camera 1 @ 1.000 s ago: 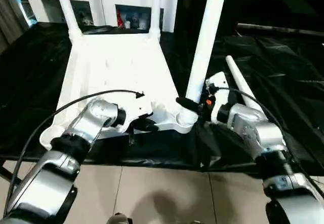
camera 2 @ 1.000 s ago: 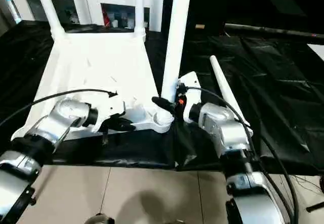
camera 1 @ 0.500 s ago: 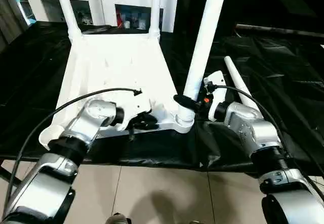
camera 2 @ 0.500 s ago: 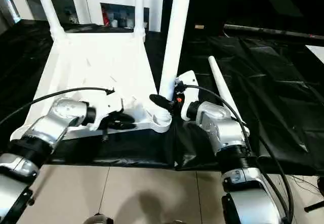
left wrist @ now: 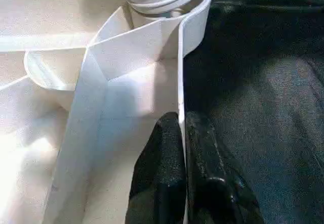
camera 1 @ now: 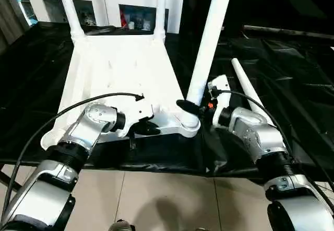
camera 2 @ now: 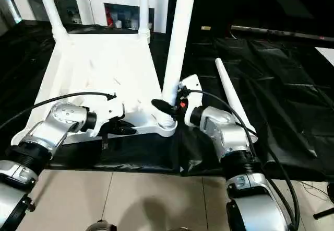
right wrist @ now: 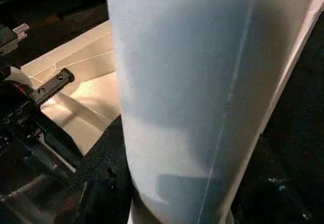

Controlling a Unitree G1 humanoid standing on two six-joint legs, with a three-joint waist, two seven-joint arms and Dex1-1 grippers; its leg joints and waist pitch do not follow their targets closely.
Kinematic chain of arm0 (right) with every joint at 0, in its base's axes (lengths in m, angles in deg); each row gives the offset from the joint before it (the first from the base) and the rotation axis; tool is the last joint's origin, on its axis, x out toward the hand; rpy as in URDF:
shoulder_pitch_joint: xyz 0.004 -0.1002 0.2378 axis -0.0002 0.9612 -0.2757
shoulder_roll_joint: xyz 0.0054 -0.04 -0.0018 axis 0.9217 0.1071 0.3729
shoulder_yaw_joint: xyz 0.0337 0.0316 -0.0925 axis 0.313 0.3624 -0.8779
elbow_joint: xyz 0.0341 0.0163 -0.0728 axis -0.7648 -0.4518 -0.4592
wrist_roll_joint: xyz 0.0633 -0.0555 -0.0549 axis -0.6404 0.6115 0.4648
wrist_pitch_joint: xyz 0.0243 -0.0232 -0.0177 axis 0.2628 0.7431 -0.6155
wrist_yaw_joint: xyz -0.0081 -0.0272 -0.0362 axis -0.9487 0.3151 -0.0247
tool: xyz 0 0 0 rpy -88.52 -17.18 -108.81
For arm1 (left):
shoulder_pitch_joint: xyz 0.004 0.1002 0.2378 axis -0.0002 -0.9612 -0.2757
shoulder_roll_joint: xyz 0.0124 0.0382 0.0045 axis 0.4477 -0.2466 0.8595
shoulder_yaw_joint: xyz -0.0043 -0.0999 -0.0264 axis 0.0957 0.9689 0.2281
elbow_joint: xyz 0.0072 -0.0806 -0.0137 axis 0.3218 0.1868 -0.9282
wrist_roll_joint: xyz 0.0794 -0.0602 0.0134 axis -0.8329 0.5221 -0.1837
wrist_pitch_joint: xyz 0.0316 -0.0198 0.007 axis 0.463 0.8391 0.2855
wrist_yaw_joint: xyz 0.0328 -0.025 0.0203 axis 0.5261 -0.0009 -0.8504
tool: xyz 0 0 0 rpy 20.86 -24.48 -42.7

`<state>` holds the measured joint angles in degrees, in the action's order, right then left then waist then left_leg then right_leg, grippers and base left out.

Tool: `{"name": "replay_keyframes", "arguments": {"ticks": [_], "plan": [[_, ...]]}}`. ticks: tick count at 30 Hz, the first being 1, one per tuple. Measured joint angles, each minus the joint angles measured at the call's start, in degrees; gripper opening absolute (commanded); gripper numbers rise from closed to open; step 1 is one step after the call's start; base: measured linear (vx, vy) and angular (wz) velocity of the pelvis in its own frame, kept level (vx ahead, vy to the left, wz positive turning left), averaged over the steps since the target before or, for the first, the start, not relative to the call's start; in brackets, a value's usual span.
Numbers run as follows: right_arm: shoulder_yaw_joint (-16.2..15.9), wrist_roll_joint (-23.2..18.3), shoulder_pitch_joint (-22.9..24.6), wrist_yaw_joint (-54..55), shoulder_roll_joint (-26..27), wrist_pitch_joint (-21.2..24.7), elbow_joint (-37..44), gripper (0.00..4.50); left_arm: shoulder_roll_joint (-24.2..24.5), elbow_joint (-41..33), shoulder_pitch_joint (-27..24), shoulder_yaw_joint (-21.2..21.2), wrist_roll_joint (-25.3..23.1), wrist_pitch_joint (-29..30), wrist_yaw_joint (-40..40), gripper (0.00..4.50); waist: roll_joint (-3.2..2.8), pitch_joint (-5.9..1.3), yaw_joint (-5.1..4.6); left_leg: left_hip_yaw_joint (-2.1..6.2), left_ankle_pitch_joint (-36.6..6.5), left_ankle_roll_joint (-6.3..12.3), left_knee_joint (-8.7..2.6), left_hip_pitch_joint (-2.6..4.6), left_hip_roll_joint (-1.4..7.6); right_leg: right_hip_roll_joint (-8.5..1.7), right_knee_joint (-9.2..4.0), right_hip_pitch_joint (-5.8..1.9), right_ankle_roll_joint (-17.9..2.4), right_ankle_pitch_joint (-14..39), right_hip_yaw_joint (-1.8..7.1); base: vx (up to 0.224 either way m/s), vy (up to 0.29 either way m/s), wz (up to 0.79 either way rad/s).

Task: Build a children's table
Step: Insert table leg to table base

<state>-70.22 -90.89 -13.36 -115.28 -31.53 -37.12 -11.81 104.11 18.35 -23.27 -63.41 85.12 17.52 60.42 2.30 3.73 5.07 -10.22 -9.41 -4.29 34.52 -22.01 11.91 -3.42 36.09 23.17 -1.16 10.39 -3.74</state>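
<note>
The upturned tabletop (camera 1: 117, 69) lies on the sheet (camera 1: 292, 100) with two legs (camera 1: 159, 9) standing at twelve o'clock, a third (camera 1: 209, 37) at its four o'clock corner, a loose leg (camera 1: 248, 87) lying at three o'clock.

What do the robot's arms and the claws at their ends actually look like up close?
Both forearms are shiny silver metal, built from rounded, ribbed segments. The left gripper and right gripper each end in two black fingers on a white wrist block. A thin black cable loops over the left arm and another over the right, where a small orange-red mark sits on the wrist block.

Head pair overhead, wrist cameras close
</note>
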Motion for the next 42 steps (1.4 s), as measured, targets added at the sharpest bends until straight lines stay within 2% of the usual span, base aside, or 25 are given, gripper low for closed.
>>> {"name": "replay_keyframes", "arguments": {"ticks": [33, 42], "plan": [[0.0, 0.62, -0.13, -2.52, -0.82, -1.44, -2.91, 1.91, -0.27, -1.05, -0.72, 0.41, 0.11, 0.54, 1.07, 0.0, 0.0, -0.01, -0.07, 0.0, 0.0, 0.0, 0.0, 0.02, 0.0, 0.01, -0.02, -0.01, -0.02, 0.04, 0.0, 0.0, 0.0, 0.0], [4.09, -2.83, 0.87, -2.43, 0.21, -1.72, -5.18, 1.91, -0.75, -1.06, -0.78, 0.65, 0.21, 1.08, 1.08, 0.0, -0.01, -0.01, -0.06, -0.01, 0.0, 0.0, -0.01, 0.03, 0.0, 0.01, -0.02, -0.02, -0.02, 0.04, 0.0, 0.0, 0.0, 0.0]]}}
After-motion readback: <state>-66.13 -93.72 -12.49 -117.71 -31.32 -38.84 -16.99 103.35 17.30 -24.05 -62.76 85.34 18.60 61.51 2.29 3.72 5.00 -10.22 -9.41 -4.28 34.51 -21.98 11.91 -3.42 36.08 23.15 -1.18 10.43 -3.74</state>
